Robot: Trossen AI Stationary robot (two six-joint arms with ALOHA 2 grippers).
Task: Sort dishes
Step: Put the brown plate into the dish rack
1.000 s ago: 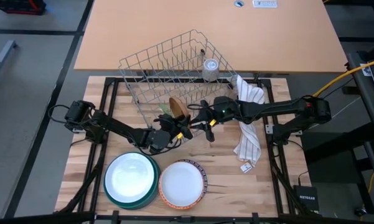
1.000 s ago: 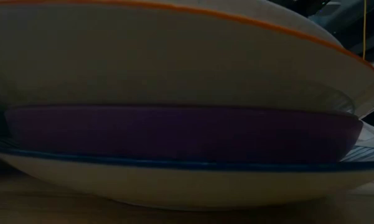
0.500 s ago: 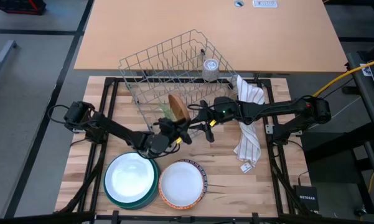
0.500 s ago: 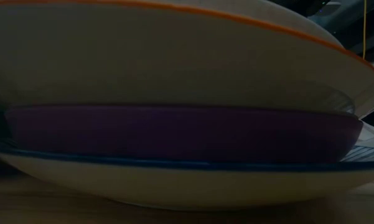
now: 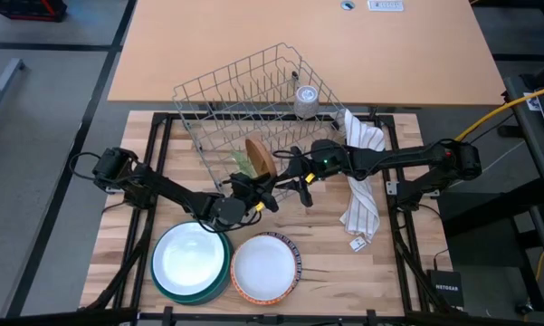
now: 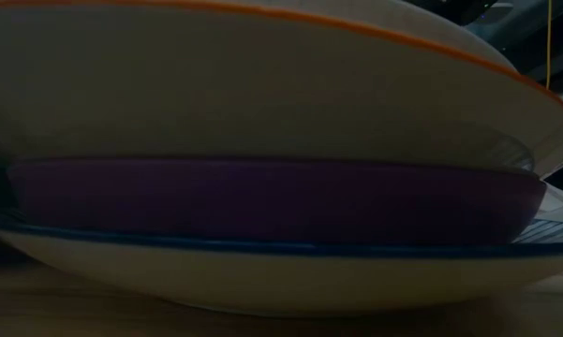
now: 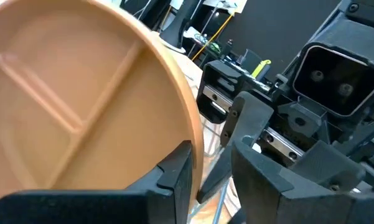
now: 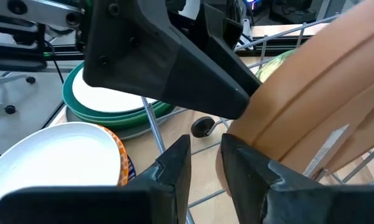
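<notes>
Gripping the brown plate [image 5: 260, 156] from two sides, near the front edge of the wire rack [image 5: 244, 95], where it stands on edge. My left gripper [image 5: 259, 198] comes at it from the front; in the left wrist view one finger [image 7: 168, 180] lies against the plate's rim [image 7: 193, 134] with the other set apart across a narrow gap, so the fingers are close together around the rim. My right gripper [image 5: 285, 169] reaches in from the right side; in the right wrist view its fingers [image 8: 174, 168] stand a slot apart, with the plate's edge [image 8: 299, 106] just beside the far one. I cannot tell whether that rim sits inside the slot.

A clear green dish [image 5: 242, 161] shows just to the left of the brown plate in the rack.

Toward the front of the table [image 5: 326, 244], well clear of both grippers, a white plate [image 5: 191, 256] sits on a green stack, and beside it the orange-patterned bowl [image 5: 265, 267] holds a smaller white one. The striped cloth [image 5: 362, 181] lies under my right arm.
</notes>
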